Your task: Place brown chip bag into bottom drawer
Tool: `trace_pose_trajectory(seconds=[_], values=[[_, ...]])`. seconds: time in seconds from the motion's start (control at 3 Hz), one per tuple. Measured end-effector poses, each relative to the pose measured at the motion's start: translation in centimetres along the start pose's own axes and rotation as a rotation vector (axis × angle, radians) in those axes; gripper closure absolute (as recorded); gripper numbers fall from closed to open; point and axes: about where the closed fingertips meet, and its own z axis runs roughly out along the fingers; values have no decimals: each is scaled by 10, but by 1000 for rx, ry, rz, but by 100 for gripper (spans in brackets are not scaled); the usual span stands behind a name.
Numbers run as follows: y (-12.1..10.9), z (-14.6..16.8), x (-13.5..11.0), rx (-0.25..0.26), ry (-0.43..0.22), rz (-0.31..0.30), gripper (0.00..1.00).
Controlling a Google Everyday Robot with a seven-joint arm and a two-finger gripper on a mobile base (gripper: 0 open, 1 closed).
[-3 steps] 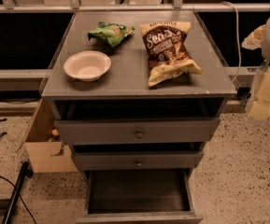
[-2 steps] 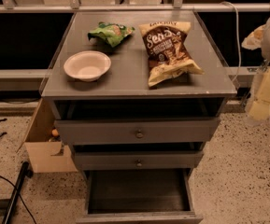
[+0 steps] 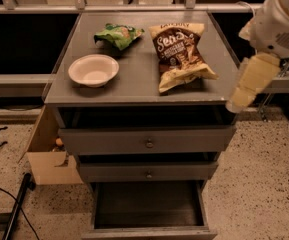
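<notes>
The brown chip bag (image 3: 180, 54) lies flat on the grey cabinet top (image 3: 139, 86), right of centre, with white script lettering and tan-yellow ends. The bottom drawer (image 3: 149, 232) is pulled open at the foot of the cabinet and nothing shows inside it. My gripper (image 3: 246, 84), pale yellow under a white arm, hangs at the right edge of the cabinet, to the right of the bag and slightly nearer than it. It does not touch the bag.
A white bowl (image 3: 93, 70) and a small green bag (image 3: 118, 35) sit on the left half of the top. The two upper drawers (image 3: 148, 143) are closed. An open cardboard box (image 3: 46, 159) stands left of the cabinet. A black pole (image 3: 15, 211) lies on the floor.
My arm has moved left, closer to the cabinet's right edge. The bag, bowl and drawers have not moved.
</notes>
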Motion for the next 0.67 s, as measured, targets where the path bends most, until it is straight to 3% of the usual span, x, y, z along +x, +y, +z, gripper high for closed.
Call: trace_pose_trajectory(seconds=[0.33,0.67], values=[[-33,24,-32,31,-55,73,0],[-71,49,-51,88,-96,197,0]])
